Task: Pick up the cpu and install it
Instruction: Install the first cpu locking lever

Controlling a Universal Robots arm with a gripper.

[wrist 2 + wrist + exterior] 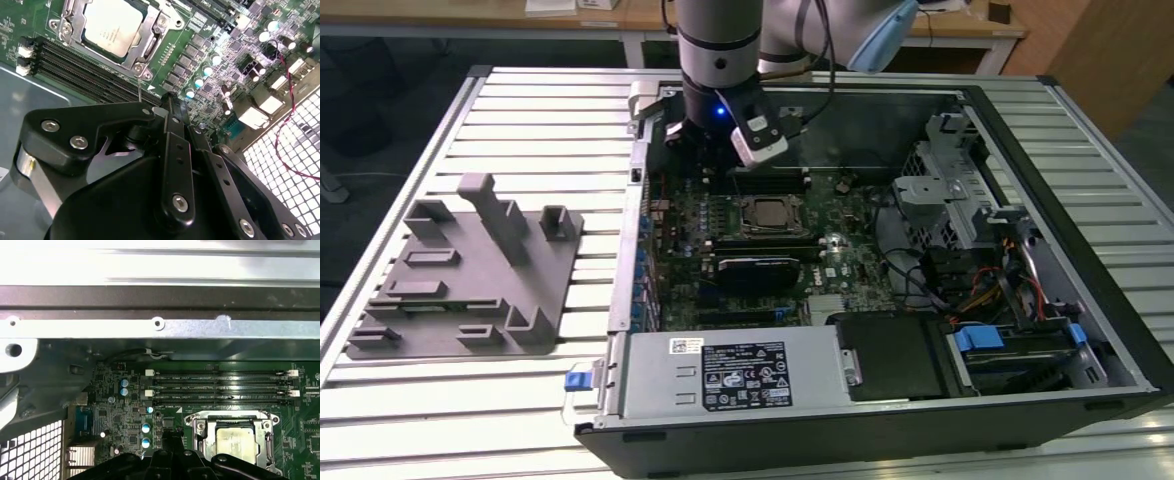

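The small, flat, square cpu [767, 212] with its silvery metal top lay in the metal socket frame [150, 42] on the green motherboard [854, 262]. This sat inside the open black computer case [854, 445] on the slatted metal surface [520, 120]. My jaws hung over the board near the long black memory slots [220, 385], apart from the cpu and seemingly carrying nothing. The jaws stood shut. A grey moulded tray [467, 270] lay beside the case, on the exterior view's left.
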